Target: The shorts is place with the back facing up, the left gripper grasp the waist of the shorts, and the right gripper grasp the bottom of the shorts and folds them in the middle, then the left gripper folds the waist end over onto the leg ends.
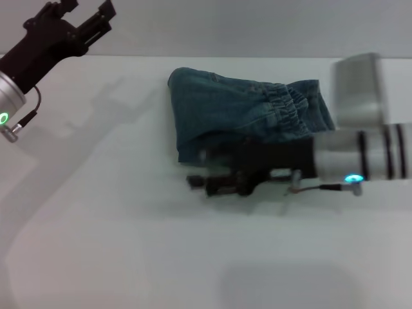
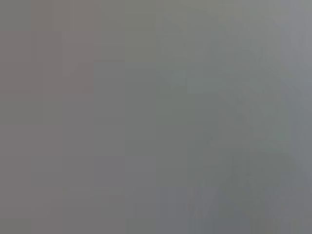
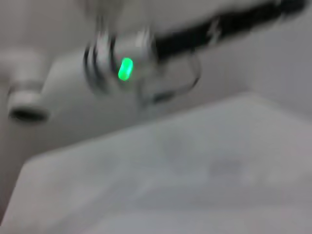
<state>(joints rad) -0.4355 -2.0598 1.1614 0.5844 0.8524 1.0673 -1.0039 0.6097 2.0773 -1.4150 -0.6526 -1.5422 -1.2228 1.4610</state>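
Note:
The shorts (image 1: 225, 116) lie as a folded blue-green denim bundle at the back middle of the white table (image 1: 129, 244). Their ruffled waist (image 1: 293, 106) shows toward the right of the bundle. I cannot make out the leg hems. My right gripper (image 1: 199, 182) is low over the table, pointing left, along the near edge of the shorts; it is blurred. My left gripper (image 1: 87, 11) is raised at the far left, well away from the shorts, with its fingers spread and nothing between them. The right wrist view shows the left arm's silver wrist with its green light (image 3: 126, 68) above the table.
The table's far edge (image 1: 257, 58) runs just behind the shorts. The grey-white box (image 1: 357, 87) on my right arm hangs over the right end of the bundle. The left wrist view is plain grey.

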